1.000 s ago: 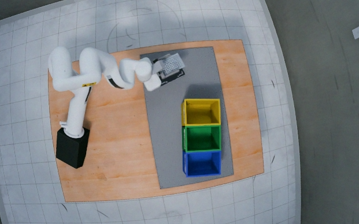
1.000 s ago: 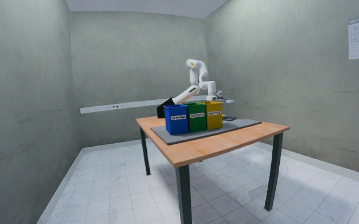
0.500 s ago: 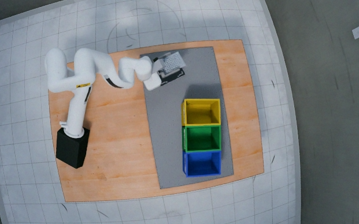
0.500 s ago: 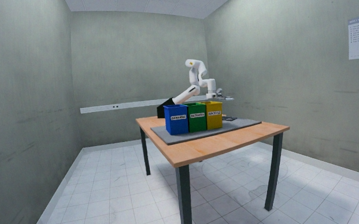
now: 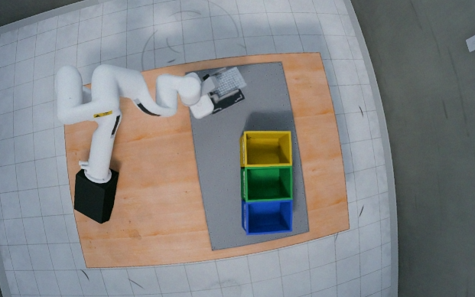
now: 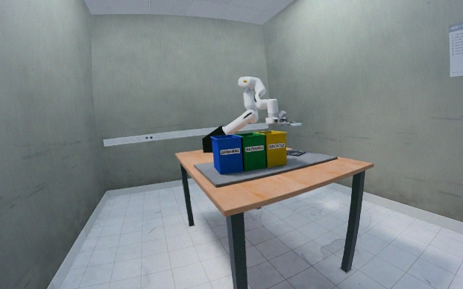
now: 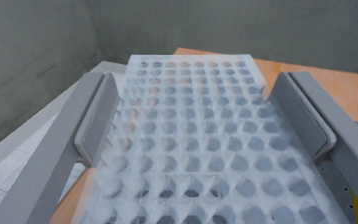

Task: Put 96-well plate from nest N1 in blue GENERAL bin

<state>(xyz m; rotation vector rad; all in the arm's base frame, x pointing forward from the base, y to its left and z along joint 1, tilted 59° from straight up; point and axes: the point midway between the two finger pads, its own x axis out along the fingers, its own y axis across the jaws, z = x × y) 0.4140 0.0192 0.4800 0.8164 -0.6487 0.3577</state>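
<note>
Lift-and-carry in hand: hand (image 5: 224, 85) (image 6: 291, 122) (image 7: 199, 117) clamped on the 96-well plate (image 5: 231, 81) (image 6: 296, 124) (image 7: 191, 135), held above the nest (image 5: 229, 102) (image 6: 296, 153). Next: carry it high past the yellow bin (image 5: 268, 149) (image 6: 276, 156) and green bin (image 5: 268, 184) (image 6: 255, 158) to over blue GENERAL (image 5: 268, 217) (image 6: 230, 162), all 3 upright.

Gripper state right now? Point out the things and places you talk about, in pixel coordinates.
Gripper (image 5: 229, 83) (image 6: 291, 123) (image 7: 196, 117): closed, holding the 96-well plate (image 5: 231, 79) (image 6: 296, 124) (image 7: 191, 114) between its jaws, raised above the table (image 5: 146, 184) (image 6: 291, 182) (image 7: 351, 92).
</note>
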